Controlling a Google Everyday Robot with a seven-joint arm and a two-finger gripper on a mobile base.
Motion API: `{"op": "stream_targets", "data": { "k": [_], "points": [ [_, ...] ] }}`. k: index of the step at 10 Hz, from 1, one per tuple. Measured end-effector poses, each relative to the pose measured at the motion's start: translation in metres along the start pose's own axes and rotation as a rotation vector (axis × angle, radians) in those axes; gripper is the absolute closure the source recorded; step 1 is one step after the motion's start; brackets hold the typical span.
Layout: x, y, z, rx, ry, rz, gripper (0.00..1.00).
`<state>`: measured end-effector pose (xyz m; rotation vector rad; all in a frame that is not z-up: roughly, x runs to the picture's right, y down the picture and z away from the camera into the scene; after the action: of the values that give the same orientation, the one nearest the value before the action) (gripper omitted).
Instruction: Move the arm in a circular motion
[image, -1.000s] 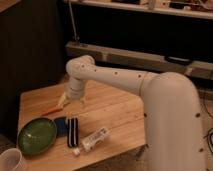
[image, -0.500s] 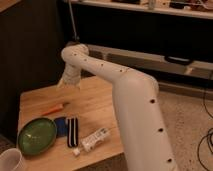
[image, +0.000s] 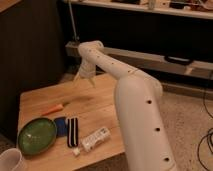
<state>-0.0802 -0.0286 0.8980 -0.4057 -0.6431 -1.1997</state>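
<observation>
My pincer hangs upper left of centre, over the far edge of the worktop; it is partly open. The arm runs from it to lower right. I'd draw the circle smooth and high, clear of carrot and green bowl.

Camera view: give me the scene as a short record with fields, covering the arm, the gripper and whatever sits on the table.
arm: white arm, rising from lower right, elbow bent over the table's far side
gripper: gripper hangs below the elbow, above the far part of the wooden table, apart from the items
near side of table: carrot, green bowl, striped object, white bottle on its side
lower left: white cup
</observation>
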Motion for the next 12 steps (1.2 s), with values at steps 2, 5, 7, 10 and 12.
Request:
{"op": "stream_targets", "data": {
  "k": [2, 5, 7, 10, 12],
  "points": [
    [0.002, 0.052, -0.002, -0.018, 0.014, 0.091, 0.26],
    [-0.014, 0.130, 0.000, -0.030, 0.017, 0.221, 0.26],
    [-0.044, 0.173, -0.001, -0.024, 0.022, 0.252, 0.26],
    [-0.104, 0.188, -0.009, -0.006, -0.012, 0.173, 0.26],
    [-0.151, 0.171, -0.008, 0.012, -0.064, 0.096, 0.26]
  ]
}}
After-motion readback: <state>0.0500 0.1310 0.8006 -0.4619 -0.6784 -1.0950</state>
